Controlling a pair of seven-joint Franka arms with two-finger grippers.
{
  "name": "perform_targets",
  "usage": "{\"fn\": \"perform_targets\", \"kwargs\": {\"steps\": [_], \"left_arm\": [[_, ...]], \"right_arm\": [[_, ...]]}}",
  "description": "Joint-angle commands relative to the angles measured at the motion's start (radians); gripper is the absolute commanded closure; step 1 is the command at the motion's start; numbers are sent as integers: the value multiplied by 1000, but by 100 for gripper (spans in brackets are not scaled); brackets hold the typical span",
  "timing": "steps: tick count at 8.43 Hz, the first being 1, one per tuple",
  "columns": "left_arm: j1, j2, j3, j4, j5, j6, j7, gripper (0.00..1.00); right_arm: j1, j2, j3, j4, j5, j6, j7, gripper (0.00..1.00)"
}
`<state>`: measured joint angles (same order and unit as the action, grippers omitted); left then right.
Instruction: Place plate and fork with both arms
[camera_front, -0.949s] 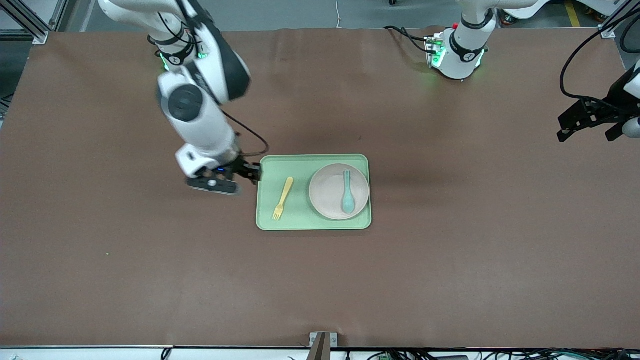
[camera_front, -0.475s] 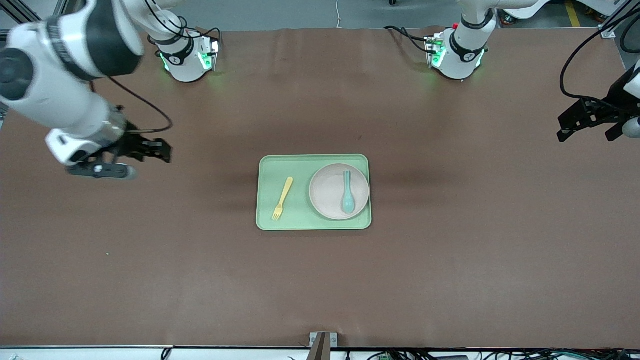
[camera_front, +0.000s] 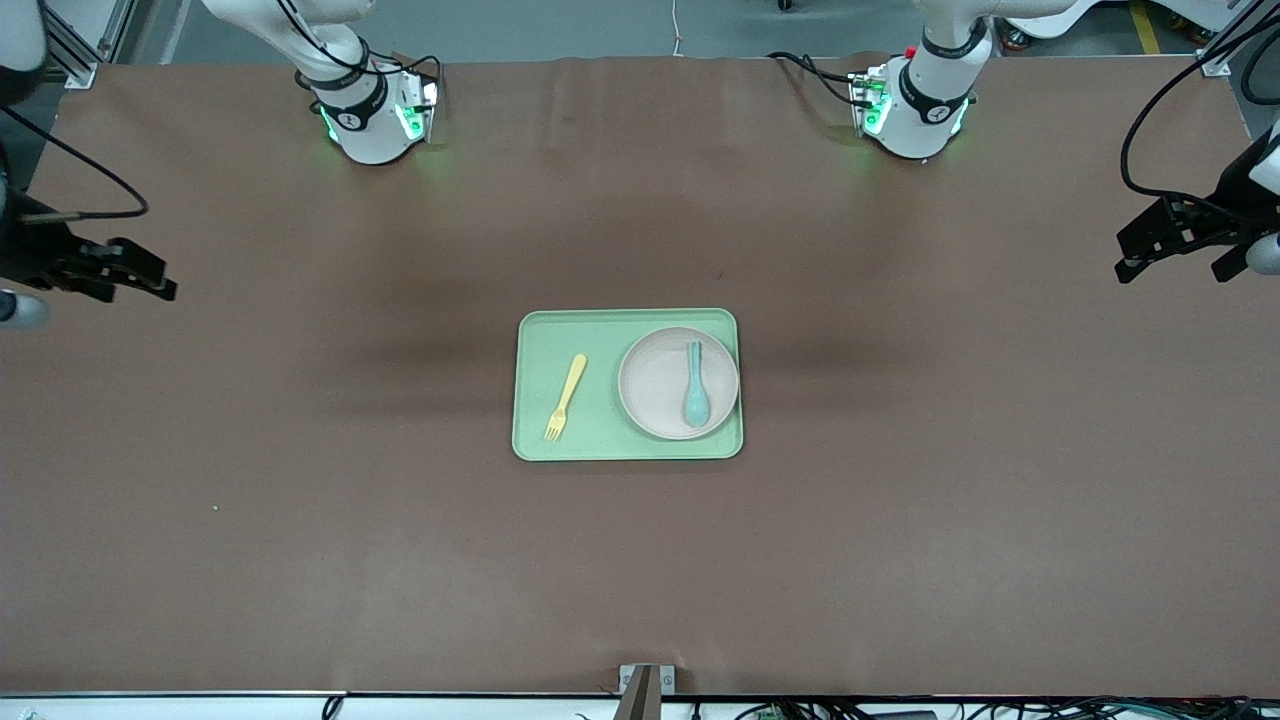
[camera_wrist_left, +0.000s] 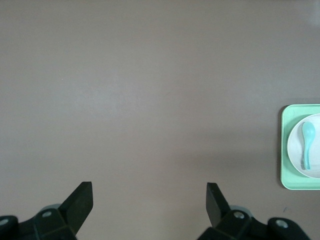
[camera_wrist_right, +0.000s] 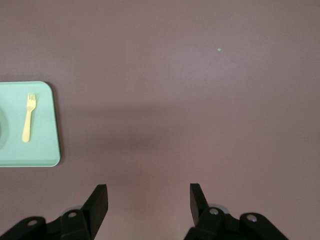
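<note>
The beige plate (camera_front: 677, 383) lies on the pale green tray (camera_front: 600, 440) at mid-table, on the side toward the left arm's end. The pale yellow fork (camera_front: 566, 397) lies on the tray beside the plate, toward the right arm's end. The fork also shows in the right wrist view (camera_wrist_right: 28, 117), and the plate in the left wrist view (camera_wrist_left: 296, 150). My right gripper (camera_front: 140, 272) is open and empty over bare table at the right arm's end. My left gripper (camera_front: 1140, 256) is open and empty over the left arm's end, where that arm waits.
A teal spoon (camera_front: 694, 382) lies in the plate. The tray shows in the left wrist view (camera_wrist_left: 284, 145) and the right wrist view (camera_wrist_right: 45, 145). A tiny pale speck (camera_front: 215, 509) lies on the brown table. The arm bases (camera_front: 375, 110) stand along the table's edge farthest from the front camera.
My right gripper has swung away from the tray's edge, out to the right arm's end of the table. The left arm, tray, plate and fork have not moved.
</note>
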<state>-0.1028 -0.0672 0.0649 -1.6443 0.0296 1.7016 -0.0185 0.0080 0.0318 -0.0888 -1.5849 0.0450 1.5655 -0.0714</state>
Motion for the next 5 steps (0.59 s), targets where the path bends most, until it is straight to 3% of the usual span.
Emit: {"fn": "perform_targets", "kwargs": {"steps": [1,5], "left_arm": [[5,-8,-4,17,-10,-22,0,0],[5,-8,-2,17,-10,-22,0,0]], "right_arm": [[-5,3,24,32,-55,-4,-4,1],[-9,90,26,159,-50,1,4,0]]}}
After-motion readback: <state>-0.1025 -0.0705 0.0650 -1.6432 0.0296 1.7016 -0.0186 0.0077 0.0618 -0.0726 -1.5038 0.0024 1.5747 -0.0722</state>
